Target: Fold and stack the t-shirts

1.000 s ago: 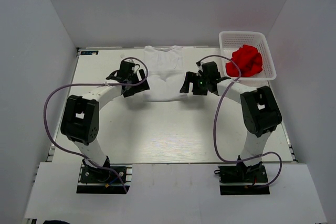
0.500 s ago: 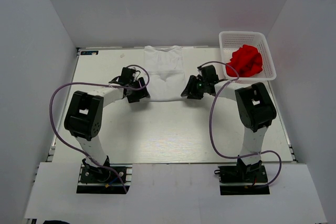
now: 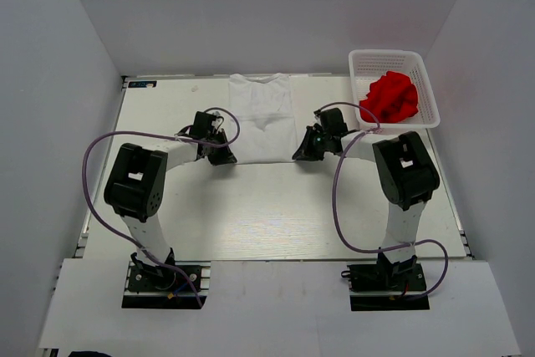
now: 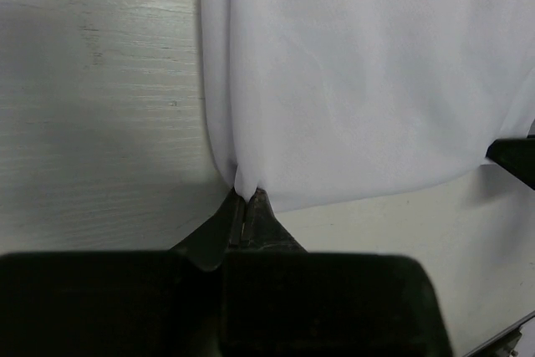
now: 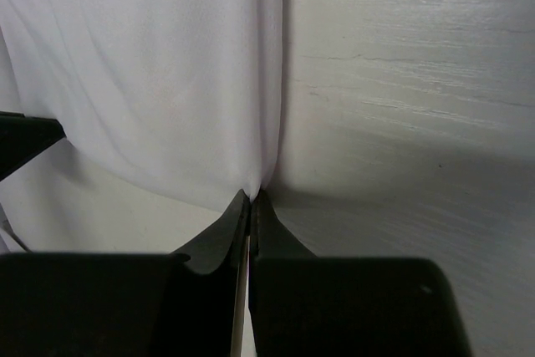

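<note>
Top external view showed the white t-shirt point(image 3: 261, 119) lying flat at the far middle of the counter point(image 3: 267, 206), collar to the far side. It formed a narrow rectangle with no sleeves showing, so the side folds were judged done. The red t-shirt point(image 3: 389, 96) lay crumpled in the basket point(image 3: 430, 89) at the far right, unfolded. The left gripper point(image 3: 227, 157) sat at the near left hem corner and the right gripper point(image 3: 298, 155) at the near right corner, but this view did not resolve the jaws. Each wrist view supplied that: the jaws were pressed together, pinching the hem corner on its side. Neither wrist view showed the red t-shirt or the basket. Judged outstanding: the crosswise fold of the white t-shirt, all folding of the red one, and the stacking.
</note>
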